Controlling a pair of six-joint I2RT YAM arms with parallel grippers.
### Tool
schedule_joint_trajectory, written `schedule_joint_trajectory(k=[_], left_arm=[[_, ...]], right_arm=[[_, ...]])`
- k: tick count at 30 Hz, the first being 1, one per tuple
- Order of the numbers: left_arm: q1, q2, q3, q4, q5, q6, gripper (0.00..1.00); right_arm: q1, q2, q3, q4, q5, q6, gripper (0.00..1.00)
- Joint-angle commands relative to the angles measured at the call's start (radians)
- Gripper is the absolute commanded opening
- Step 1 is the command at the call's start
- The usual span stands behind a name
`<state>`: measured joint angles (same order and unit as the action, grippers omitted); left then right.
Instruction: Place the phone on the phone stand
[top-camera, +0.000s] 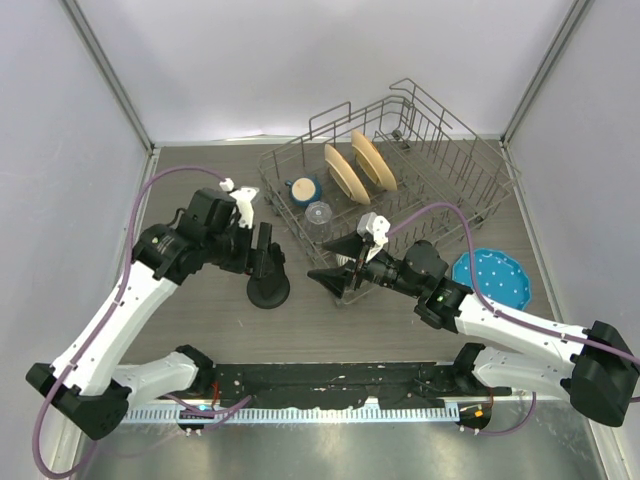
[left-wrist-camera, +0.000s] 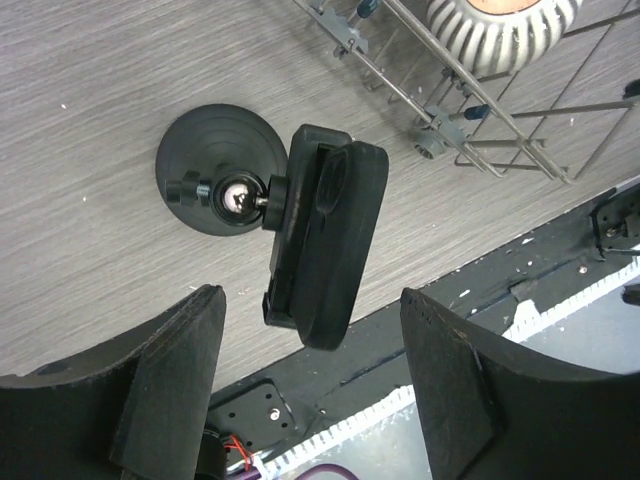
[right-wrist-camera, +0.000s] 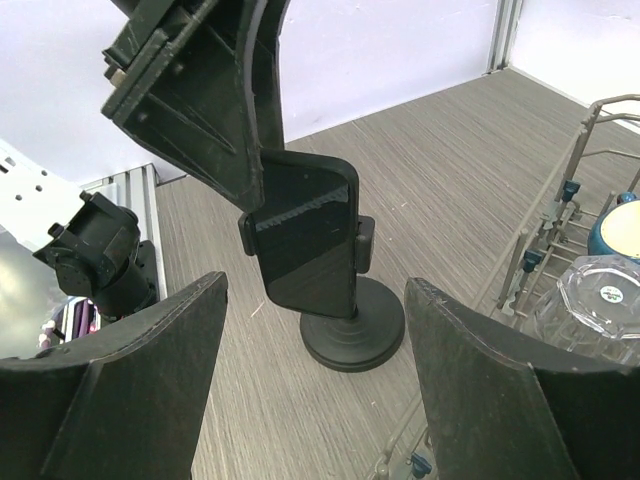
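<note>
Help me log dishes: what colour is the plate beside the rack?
The plate is blue with pale dots; the top view shows it best.

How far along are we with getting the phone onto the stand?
Done, by the look of it: the phone sits clamped in the phone stand's holder. In hand: nothing. The left gripper is open, its fingers clear of the phone on both sides, and the right gripper is open and empty. Left: probably only backing the left arm away.
</note>
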<state>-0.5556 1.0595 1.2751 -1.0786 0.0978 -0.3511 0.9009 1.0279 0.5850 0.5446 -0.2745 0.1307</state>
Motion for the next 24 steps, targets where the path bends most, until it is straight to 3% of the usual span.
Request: schedule_joint_trajectory(k=[1, 6, 10, 15, 18, 22, 24], left_arm=[[0.003, 0.042, 0.053, -0.018, 0.016, 0.067, 0.73], [0.003, 0.092, 0.085, -0.006, -0.018, 0.081, 0.64], [0.003, 0.138, 0.101, -0.030, -0.038, 0.096, 0.49], [0.002, 0.094, 0.035, -0.001, -0.083, 0.060, 0.38], [0.003, 0.076, 0.014, 0.002, -0.089, 0.037, 0.26], [0.000, 0.059, -0.014, 0.002, -0.200, -0.031, 0.00], [-0.019, 0.042, -0.042, 0.020, -0.288, -0.106, 0.00]], right_arm=[[-0.003, -0.006, 0.001, 0.038, -0.002, -0.009, 0.77], [-0.003, -0.009, 0.004, 0.035, -0.006, -0.008, 0.76], [-0.003, -0.005, 0.003, 0.031, 0.000, -0.016, 0.76], [-0.003, 0.009, 0.006, 0.037, -0.011, -0.006, 0.77], [-0.003, 0.009, 0.004, 0.041, -0.014, -0.003, 0.76], [-0.003, 0.015, 0.003, 0.043, 0.000, -0.006, 0.76], [-0.003, 0.023, 0.004, 0.046, -0.003, -0.005, 0.76]])
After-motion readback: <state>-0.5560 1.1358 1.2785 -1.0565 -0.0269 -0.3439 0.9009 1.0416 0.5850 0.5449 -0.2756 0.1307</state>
